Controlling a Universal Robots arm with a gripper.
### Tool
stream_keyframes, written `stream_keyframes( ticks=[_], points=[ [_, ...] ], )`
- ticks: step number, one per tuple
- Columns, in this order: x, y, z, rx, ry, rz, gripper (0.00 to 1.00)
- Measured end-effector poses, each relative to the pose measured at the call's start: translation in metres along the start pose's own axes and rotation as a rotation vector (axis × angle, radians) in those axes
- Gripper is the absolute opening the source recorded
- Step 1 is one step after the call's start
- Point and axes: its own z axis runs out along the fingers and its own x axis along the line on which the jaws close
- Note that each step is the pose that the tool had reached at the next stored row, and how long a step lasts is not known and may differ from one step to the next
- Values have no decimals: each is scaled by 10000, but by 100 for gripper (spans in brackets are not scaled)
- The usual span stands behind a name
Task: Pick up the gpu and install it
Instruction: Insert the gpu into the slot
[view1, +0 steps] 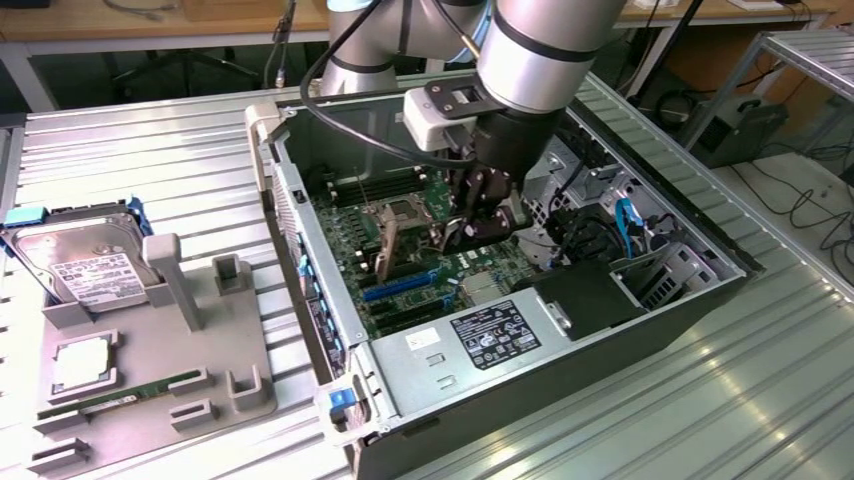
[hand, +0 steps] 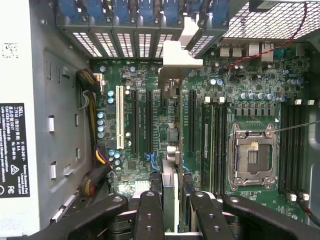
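Observation:
The gpu (hand: 170, 180) appears edge-on in the wrist view as a thin dark card. It runs away from the fingers to its silver bracket (hand: 181, 50), which lies near the blue slot latches of the case. My gripper (hand: 172, 212) is shut on the card, with one black finger (hand: 149, 215) on each side. The card lies in line with the long black expansion slots (hand: 149, 120) of the green motherboard (hand: 240, 105). Whether it sits in a slot I cannot tell. In the exterior view my gripper (view1: 483, 222) reaches down into the open PC case (view1: 287, 190), over the motherboard.
A white slot (hand: 119, 117) and the bare CPU socket (hand: 252, 152) flank the card. The power supply (view1: 494, 335) fills the case's near end. At the exterior view's left a grey fixture (view1: 147, 350) holds a hard drive in a blue frame (view1: 80, 255) and a green RAM stick (view1: 120, 395).

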Motion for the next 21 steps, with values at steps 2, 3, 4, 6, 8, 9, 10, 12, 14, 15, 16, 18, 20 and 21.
stream_keyframes(
  ticks=[2,3,4,6,8,9,10,12,14,15,16,18,20,21],
  points=[
    [-1,0,5,-1,3,0,26],
    [0,0,8,-1,2,0,26],
    [0,0,11,0,0,0,26],
    [0,0,17,0,0,0,26],
    [1,0,23,0,0,0,26],
    [1,0,26,0,0,0,26],
    [1,1,28,0,1,0,26],
    [1,0,33,0,0,0,26],
    [2,0,40,0,0,0,26],
    [1,0,43,0,-1,0,26],
    [1,1,46,0,1,0,26],
    [0,1,52,0,0,0,26],
    [0,1,56,0,0,0,26],
    [0,1,59,0,0,0,26]
  ],
)
